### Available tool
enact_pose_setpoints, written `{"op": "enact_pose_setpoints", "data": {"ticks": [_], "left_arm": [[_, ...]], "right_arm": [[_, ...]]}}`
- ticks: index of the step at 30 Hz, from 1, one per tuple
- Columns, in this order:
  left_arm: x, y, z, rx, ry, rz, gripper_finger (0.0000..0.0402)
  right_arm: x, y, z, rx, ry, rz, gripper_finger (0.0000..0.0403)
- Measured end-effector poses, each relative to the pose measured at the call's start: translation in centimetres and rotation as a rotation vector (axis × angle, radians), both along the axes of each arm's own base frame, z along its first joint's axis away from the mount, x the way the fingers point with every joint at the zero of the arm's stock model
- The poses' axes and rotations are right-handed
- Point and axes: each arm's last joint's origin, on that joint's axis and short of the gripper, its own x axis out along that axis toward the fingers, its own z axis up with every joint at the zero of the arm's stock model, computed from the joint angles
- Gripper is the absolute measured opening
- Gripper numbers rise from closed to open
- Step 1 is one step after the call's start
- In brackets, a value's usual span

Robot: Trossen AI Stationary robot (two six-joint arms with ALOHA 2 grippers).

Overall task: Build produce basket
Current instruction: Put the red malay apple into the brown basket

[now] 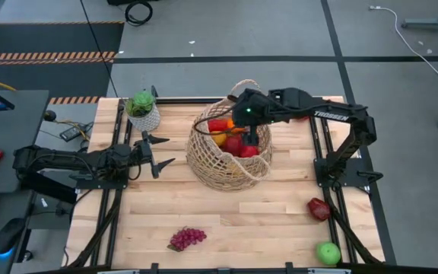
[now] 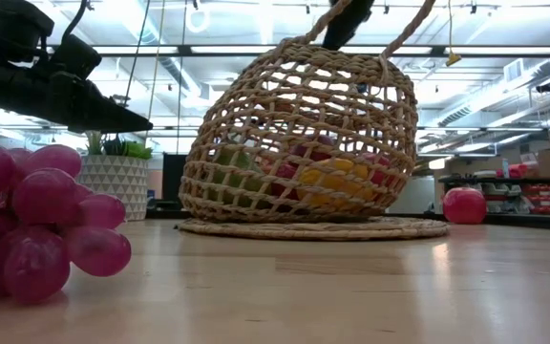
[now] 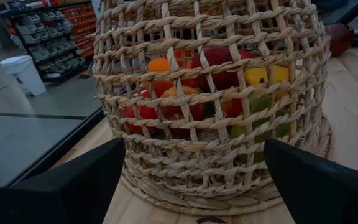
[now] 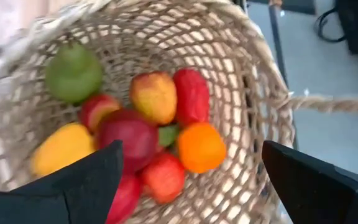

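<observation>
The tan wicker basket (image 1: 230,152) stands on its flat base at the table's middle and holds several pieces of produce: a green pear (image 4: 73,73), a yellow pepper (image 4: 61,147), an orange (image 4: 201,148) and red apples (image 4: 132,134). My right gripper (image 1: 233,129) hangs open just above the basket's mouth, with nothing between its fingers (image 4: 190,152). My left gripper (image 1: 168,151) is open and level, a short way left of the basket's wall (image 3: 193,146). A purple grape bunch (image 1: 187,238), a red apple (image 1: 318,208) and a green apple (image 1: 328,253) lie on the table.
A green plant in a white pot (image 1: 143,111) stands at the far left, just beyond my left gripper. The basket's loop handle (image 1: 243,85) rises beside my right arm. Bare wood lies between the basket and the near edge, around the grapes (image 2: 36,215).
</observation>
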Motion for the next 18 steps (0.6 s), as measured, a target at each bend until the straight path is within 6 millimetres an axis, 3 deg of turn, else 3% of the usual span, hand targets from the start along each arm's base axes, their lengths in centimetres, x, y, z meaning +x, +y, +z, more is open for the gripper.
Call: {"op": "enact_pose_setpoints", "data": {"ticks": [7, 12, 18], "left_arm": [[0.0, 0.0, 0.0, 0.000, 0.000, 0.000, 0.0390], [0.0, 0.0, 0.0, 0.000, 0.000, 0.000, 0.0390], [0.0, 0.0, 0.0, 0.000, 0.000, 0.000, 0.0390]], "right_arm": [[-3.5, 0.5, 1.9, 0.049, 0.010, -0.110, 0.0370], [-6.5, 1.2, 3.6, 0.075, -0.079, -0.217, 0.0361], [-9.5, 3.1, 3.3, 0.214, -0.070, -0.398, 0.0354]]}}
